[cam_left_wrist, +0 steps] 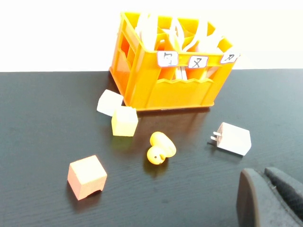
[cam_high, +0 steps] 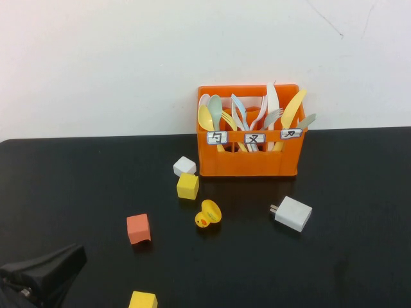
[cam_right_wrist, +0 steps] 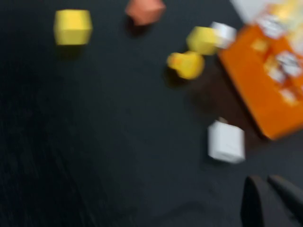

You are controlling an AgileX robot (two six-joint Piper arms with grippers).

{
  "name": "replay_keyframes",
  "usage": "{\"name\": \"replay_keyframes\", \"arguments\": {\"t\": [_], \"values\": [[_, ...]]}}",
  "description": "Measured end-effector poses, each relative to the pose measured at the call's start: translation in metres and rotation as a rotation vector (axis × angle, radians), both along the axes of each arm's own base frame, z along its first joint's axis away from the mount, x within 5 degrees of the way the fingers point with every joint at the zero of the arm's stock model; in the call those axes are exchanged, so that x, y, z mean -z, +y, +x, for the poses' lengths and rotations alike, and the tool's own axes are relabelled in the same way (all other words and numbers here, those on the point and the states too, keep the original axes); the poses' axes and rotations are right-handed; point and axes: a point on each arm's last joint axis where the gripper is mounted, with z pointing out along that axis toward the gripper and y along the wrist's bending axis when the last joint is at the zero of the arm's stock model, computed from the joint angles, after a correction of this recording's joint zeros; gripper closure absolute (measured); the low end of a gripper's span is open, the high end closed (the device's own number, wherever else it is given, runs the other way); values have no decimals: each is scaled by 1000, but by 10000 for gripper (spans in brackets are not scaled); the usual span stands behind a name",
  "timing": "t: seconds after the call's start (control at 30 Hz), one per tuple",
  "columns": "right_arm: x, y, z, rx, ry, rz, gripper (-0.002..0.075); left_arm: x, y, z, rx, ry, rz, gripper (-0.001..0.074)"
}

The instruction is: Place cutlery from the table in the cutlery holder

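Both knives [cam_high: 290, 112] stand in the crate [cam_high: 249, 160], far from seemingly closed left fingers [cam_left_wrist: 270, 198].

high: raised, angled down | wrists: low, oblique — all share cutlery holder [cam_high: 249, 144]

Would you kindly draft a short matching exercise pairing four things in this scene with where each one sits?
Things:
1. yellow knife
2. rubber duck
3. white charger block
4. left gripper

Places:
A. near-left corner of the high view
B. on the table, front-right of the cutlery holder
C. standing in the holder's right compartment
D. on the table, front-left of the holder

Pairs: 1-C, 2-D, 3-B, 4-A. The right gripper shows only in its wrist view.
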Motion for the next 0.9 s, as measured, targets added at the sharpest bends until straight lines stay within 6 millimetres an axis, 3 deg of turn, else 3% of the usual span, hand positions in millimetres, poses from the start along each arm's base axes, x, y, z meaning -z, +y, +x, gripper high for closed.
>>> {"name": "replay_keyframes", "arguments": {"t": [0.37, 0.6, 0.9], "values": [[32, -38, -34, 123, -13, 126, 727, 0, 0, 0, 2, -4, 0, 736], [50, -41, -37, 134, 19, 111, 728, 0, 0, 0, 1, -3, 1, 736], [54, -42, -38, 145, 50, 90, 728, 0, 0, 0, 1, -3, 4, 736]]}}
